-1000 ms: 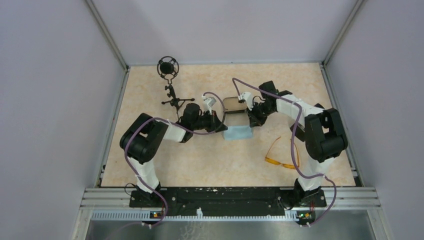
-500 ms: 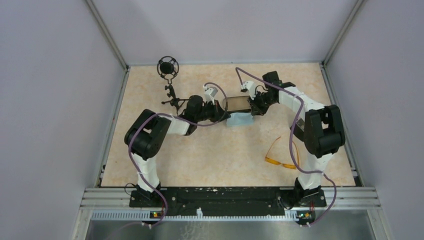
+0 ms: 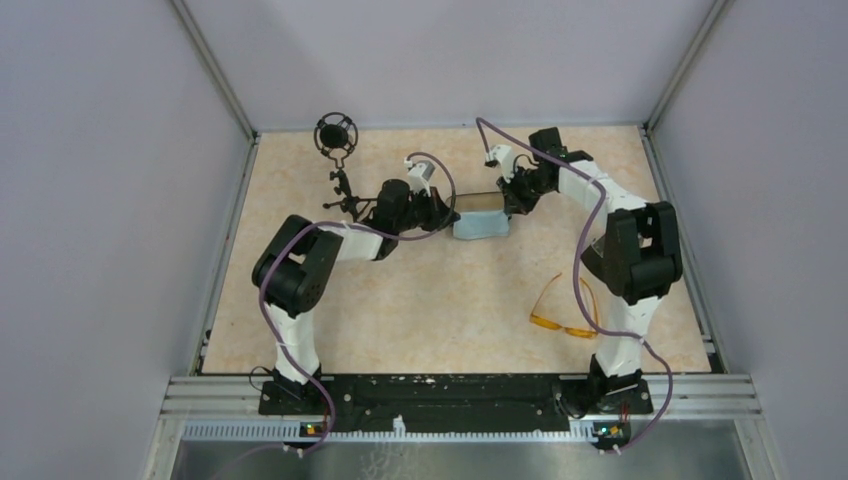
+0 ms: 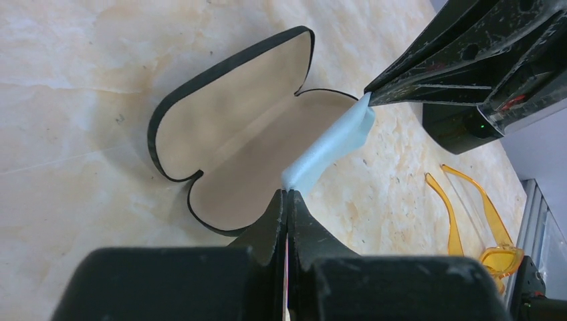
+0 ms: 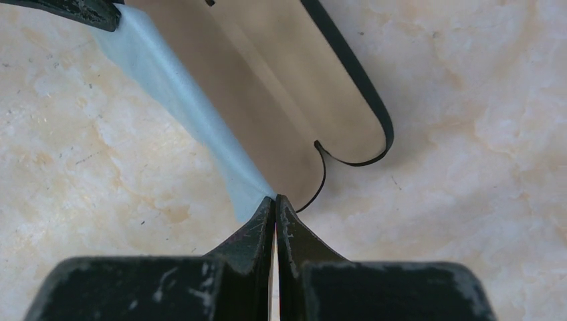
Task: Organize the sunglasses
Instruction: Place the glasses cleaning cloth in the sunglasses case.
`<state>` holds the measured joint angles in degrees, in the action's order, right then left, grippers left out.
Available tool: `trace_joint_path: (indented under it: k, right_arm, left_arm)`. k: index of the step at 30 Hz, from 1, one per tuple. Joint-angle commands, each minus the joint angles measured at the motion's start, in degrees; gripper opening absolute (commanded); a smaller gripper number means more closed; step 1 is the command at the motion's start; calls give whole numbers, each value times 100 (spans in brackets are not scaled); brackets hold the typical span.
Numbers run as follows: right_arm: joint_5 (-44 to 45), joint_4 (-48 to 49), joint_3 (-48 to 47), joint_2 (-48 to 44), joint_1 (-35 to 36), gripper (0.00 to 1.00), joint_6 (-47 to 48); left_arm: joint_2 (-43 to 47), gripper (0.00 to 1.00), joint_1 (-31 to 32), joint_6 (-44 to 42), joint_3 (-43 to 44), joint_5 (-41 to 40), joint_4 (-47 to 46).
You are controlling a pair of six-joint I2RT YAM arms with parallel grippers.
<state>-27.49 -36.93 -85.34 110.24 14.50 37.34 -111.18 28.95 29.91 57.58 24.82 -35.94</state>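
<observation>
- Pale blue cloth (image 4: 331, 144) hangs stretched between your two arms. The left gripper (image 4: 286, 192) is pressed together on one corner and the right gripper (image 5: 275, 198) pinches the opposite one, just above the open black glasses case (image 4: 227, 127) with its tan lining.
- To do this step well, it seems best to move both arms level and in step, so the cloth neither sags nor pulls out of either pinch. Decide where it goes, flat in the lining or set aside, before you let go, and release both corners together.
- The orange sunglasses (image 3: 563, 308) lie untouched on the table, near and to the right, well apart from the case. Their arms are unfolded and will likely need folding to fit.
- The surface is a beige, marble-patterned tabletop (image 3: 420, 300).
- A small microphone on a tripod (image 3: 336, 134) stands at the far left.
- Pale lilac walls (image 3: 100, 200) close three sides, and a metal rail (image 3: 460, 392) runs along the near edge.
</observation>
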Motion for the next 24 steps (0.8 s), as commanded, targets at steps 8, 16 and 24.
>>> trace_joint_path:
  k: [8,16,24]
  right_arm:
    - [33,3,-853,551,-79,0,-7]
    - [116,-143,-1154,900,-88,0,45]
    - [120,-202,-1239,1066,-88,0,89]
  left_arm:
    - [-435,0,-119,-57,596,-214,262]
    - [-671,0,-209,-99,922,-187,505]
    - [-825,0,-232,-99,1068,-90,631]
